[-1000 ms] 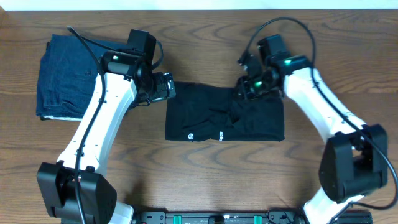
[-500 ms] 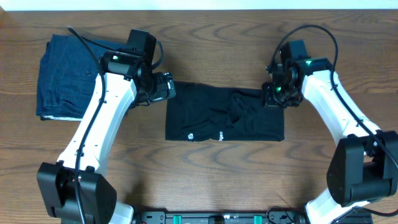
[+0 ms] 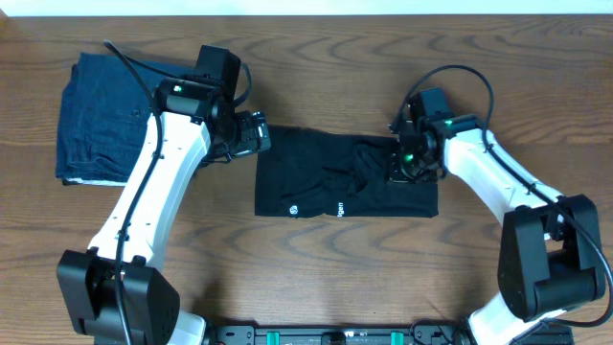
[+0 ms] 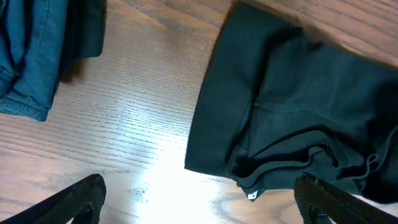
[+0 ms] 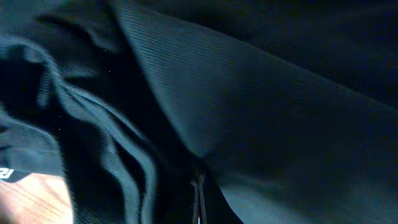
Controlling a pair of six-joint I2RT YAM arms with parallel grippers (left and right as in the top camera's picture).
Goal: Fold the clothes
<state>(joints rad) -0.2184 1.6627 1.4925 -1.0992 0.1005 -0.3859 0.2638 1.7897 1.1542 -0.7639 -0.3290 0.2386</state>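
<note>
I read the T-shirt (image 3: pixel 316 182) as soft, matt black cloth, finely ribbed where the right wrist camera sits close. The surface (image 3: pixel 316 268) is brown grained wood with a slight sheen under the light. The folded blue garment (image 3: pixel 96 110) looks like coarser, denim-like cloth.

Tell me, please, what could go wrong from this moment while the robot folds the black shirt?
1. The right gripper is shut but empty, coming down over the black T-shirt's bunched folds. Its next grip may slip off them, or lift only one layer.
2. The left gripper hangs open at the shirt's left edge and holds nothing, so the whole shirt may slide over the table instead of folding.
</note>
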